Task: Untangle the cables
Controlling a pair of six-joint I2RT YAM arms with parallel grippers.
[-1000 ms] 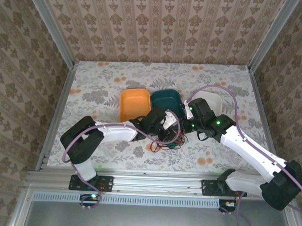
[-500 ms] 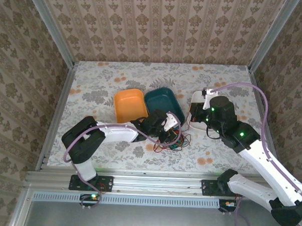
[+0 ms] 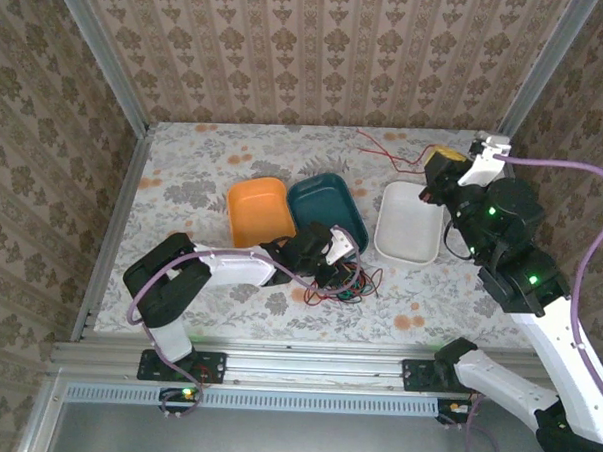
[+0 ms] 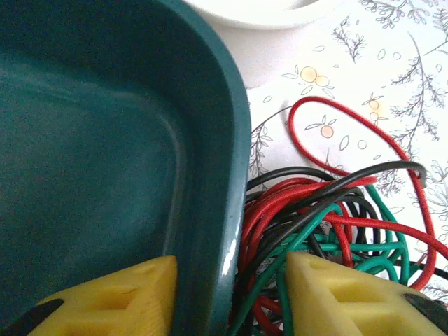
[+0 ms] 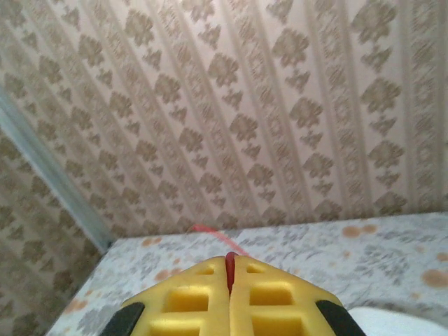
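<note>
Floral tabletop (image 3: pixel 184 171), tangled cables (image 3: pixel 344 286) — papered walls (image 3: pixel 319 57).

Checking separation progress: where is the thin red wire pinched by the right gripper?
In the top view the thin red wire trails left from the shut right gripper at the far right of the table, beyond the white rectangular tray.

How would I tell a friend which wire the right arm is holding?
Find the white tray, then look just beyond it to the raised right hand. Its shut yellow fingers pinch a single red cable, trailing alone, apart from the tangle beside the teal tray.
</note>
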